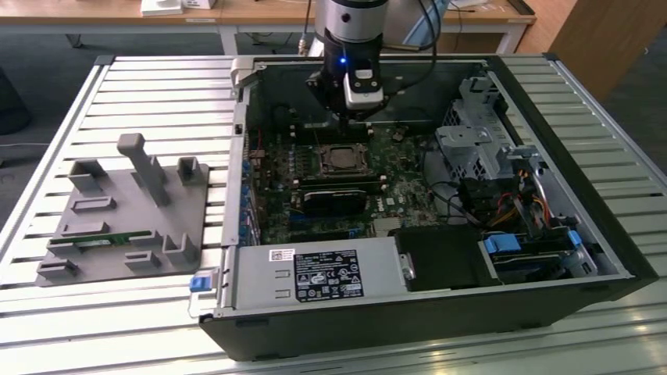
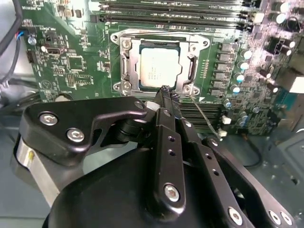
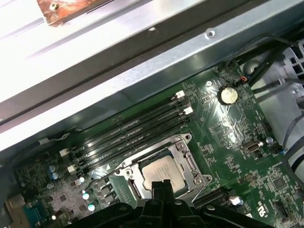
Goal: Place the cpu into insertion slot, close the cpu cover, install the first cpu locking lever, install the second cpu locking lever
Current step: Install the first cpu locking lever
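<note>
hand (image 2: 165, 91) narrow, holding nothing, tip by cpu cover (image 2: 127, 64) | cpu (image 2: 160, 66) seated, fragile | locking lever (image 2: 202, 114) thin, springy; I judge its free end the best hold

Nothing can be read. A black label (image 1: 329, 281) and a small white sticker (image 1: 283, 255) sit on the grey power-supply box (image 1: 255, 289), lower middle of the exterior view (tiny specks only). The cpu (image 2: 160, 66) carries faint, illegible lines in the second wrist view.

One cpu (image 2: 160, 66), one coin battery (image 3: 228, 95), one open computer case (image 1: 417, 332), one grey fixture plate (image 1: 146, 224), one robot arm (image 1: 354, 23)
</note>
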You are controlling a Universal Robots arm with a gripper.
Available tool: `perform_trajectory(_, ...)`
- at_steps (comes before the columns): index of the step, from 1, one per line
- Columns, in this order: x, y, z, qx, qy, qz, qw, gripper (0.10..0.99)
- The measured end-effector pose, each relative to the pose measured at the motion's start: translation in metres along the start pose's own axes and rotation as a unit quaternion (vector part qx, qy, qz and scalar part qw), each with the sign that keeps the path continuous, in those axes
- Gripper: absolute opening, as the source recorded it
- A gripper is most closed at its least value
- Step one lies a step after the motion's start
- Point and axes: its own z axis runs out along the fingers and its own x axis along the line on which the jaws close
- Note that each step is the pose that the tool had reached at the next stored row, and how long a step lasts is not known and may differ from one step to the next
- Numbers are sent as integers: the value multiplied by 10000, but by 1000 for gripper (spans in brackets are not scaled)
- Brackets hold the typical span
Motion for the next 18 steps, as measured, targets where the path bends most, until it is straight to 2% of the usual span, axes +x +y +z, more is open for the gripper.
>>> perform_trajectory(5,0,0,0,2,12,-286,9996,106)
perform_trajectory(9,0,-1,0,5,27,-639,9980,106)
perform_trajectory(12,0,0,0,7,38,-915,9958,106)
perform_trajectory(18,0,-1,0,10,58,-1398,9902,106)
